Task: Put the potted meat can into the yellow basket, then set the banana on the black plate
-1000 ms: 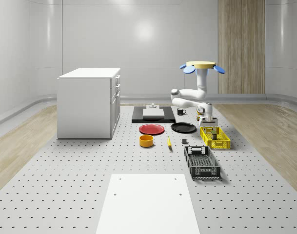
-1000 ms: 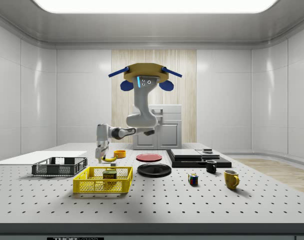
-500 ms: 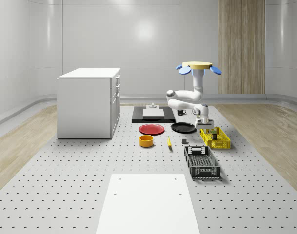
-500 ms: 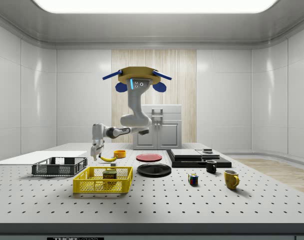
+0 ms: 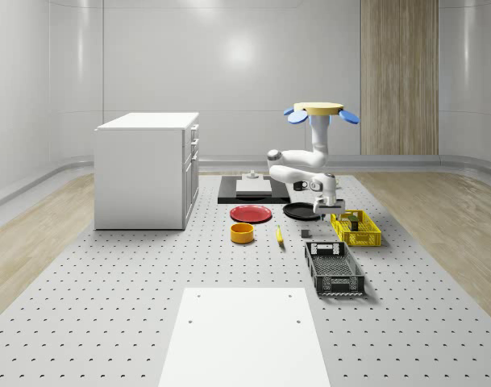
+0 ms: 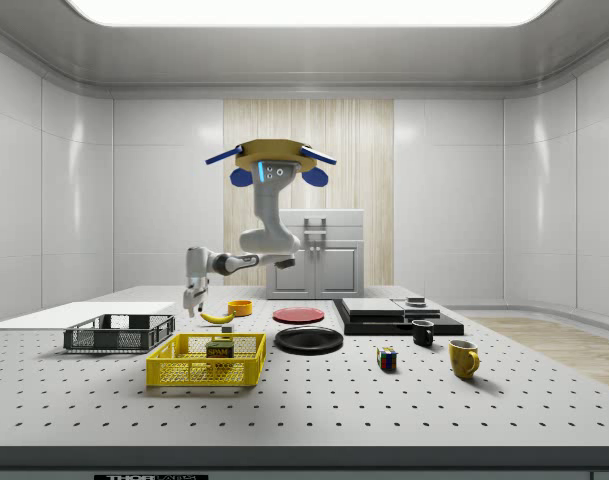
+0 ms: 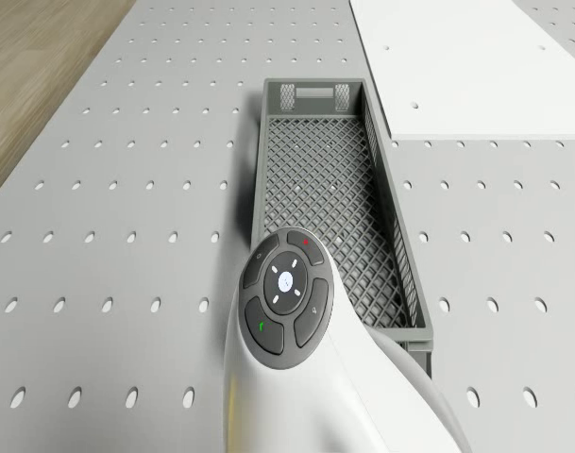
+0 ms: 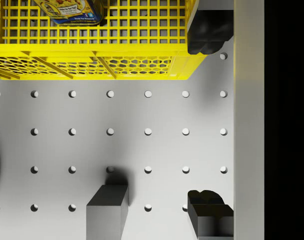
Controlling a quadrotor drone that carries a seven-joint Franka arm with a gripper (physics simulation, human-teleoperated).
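As the drone hovers above the perforated table near the grey basket, gripper: hanging low, its dark blocky fingers apart, gripping nothing.
Potted meat can: inside the yellow lattice basket, just beyond one fingertip.
Banana: curved, lying on the table, clear of the fingers.
Grey block: boxy, near the other fingertip.

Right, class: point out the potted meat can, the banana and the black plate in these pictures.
potted meat can [image 6: 220,349]: side view, on its label, inside the yellow basket.
banana [image 6: 217,317]: side view, on the middle of its curve.
black plate [image 5: 298,211]: whole-scene view, on its bare rim.
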